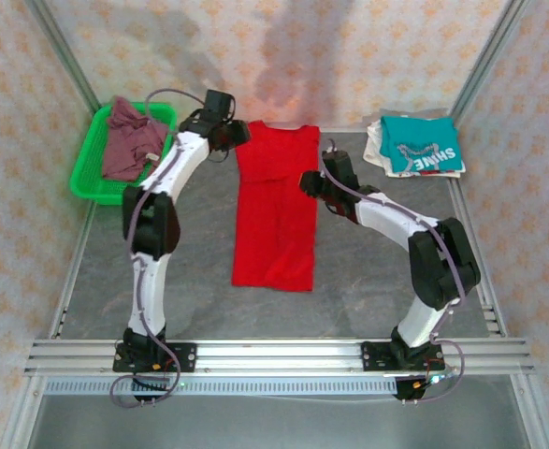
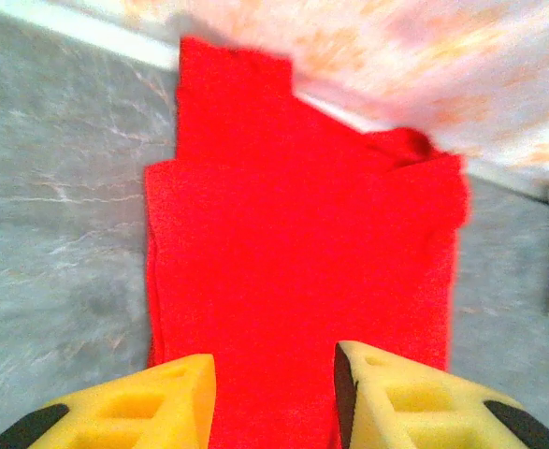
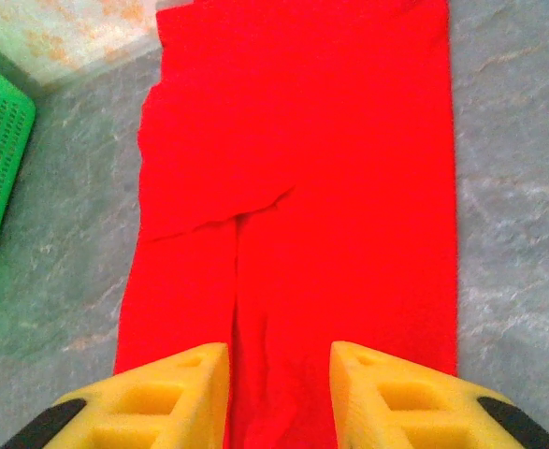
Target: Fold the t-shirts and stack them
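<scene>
seeing the red t-shirt (image 1: 274, 210) lying as a narrow strip on the table (image 1: 190, 281), left gripper (image 2: 274, 398) and right gripper (image 3: 279, 393) both apart and empty above it, we fear pinching one layer only would unfold it.

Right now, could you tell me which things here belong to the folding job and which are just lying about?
Part of the job: red t-shirt, flat on the table; teal t-shirt, on top of the pile; whitish t-shirt beneath it; mauve t-shirt, crumpled in the basket.
Just lying about: green basket.
</scene>
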Action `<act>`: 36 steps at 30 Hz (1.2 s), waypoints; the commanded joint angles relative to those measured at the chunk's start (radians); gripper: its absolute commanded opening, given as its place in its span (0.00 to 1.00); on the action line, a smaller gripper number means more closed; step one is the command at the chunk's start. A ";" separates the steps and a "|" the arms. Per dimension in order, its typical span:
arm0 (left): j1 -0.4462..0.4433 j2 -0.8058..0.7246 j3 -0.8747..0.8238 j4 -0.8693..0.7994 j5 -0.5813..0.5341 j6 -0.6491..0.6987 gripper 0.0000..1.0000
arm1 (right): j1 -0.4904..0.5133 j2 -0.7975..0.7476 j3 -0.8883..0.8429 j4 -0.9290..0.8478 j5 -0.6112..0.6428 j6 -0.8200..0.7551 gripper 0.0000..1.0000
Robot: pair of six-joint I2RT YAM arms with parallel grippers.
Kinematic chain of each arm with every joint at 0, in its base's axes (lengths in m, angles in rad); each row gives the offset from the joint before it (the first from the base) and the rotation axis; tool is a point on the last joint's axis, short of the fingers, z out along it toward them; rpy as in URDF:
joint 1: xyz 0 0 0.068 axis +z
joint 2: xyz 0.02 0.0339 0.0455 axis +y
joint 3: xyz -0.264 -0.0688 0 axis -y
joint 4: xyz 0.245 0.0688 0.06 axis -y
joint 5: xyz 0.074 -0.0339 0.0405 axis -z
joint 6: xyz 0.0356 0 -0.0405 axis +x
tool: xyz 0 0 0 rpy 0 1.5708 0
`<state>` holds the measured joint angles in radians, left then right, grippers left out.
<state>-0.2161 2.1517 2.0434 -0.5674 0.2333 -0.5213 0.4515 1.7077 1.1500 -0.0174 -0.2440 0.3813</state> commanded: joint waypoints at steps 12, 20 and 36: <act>-0.047 -0.509 -0.902 0.361 -0.045 -0.007 0.38 | 0.024 0.343 0.456 -0.465 0.127 -0.007 0.05; -0.048 -0.702 -1.185 0.438 -0.025 -0.055 0.54 | 0.003 0.552 0.707 -0.587 0.161 0.002 0.00; -0.069 -1.071 -1.484 0.205 0.191 -0.067 0.46 | -0.011 0.821 1.074 -0.687 0.171 0.007 0.00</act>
<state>-0.2703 1.1133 0.5854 -0.2745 0.3687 -0.5888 0.4477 2.4969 2.1670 -0.6331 -0.0933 0.3817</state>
